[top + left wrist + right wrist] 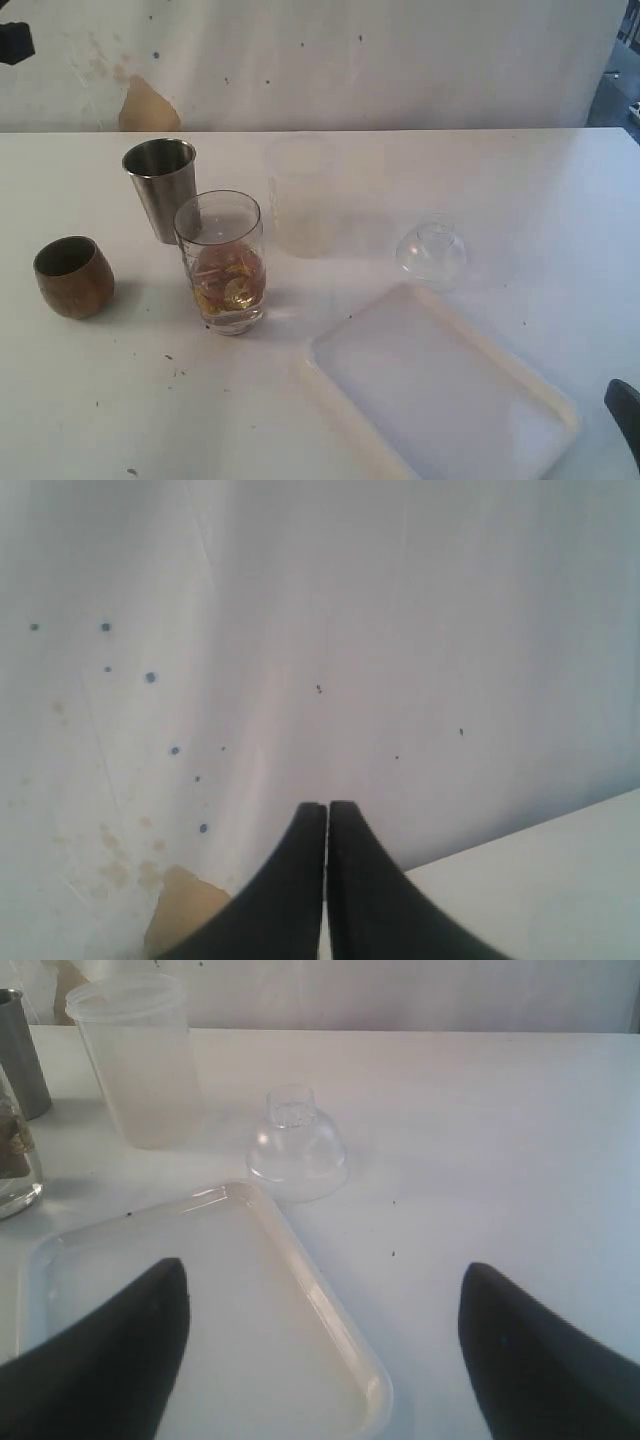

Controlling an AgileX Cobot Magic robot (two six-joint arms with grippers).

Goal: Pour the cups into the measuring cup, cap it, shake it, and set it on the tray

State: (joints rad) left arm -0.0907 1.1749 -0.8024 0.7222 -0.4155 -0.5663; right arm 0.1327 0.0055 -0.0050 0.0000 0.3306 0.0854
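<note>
Left wrist view: the left gripper has its 2 black fingers pressed together, with only a hairline between them and nothing held. It is raised and points at the white backdrop, which is speckled and stained. A corner of the table shows below it.

Right wrist view: the right gripper is spread wide and empty, its 2 fingers raised well above the table at the near end of the tray. The clear dome lid rests on the table at the gripper's 12 o'clock, just past the tray's corner. The frosted container stands farther off at about 11 o'clock. The steel cup and the measuring cup are at about 10 o'clock, cut by the picture's edge.

Exterior view: the measuring cup stands upright and uncapped, with reddish and golden contents in its lower half. From it, the steel cup is just behind at 11 o'clock; whether they touch I cannot tell. The wooden cup sits apart at 9 o'clock, the lid well apart at 3 o'clock and the tray at 4 o'clock.
</note>
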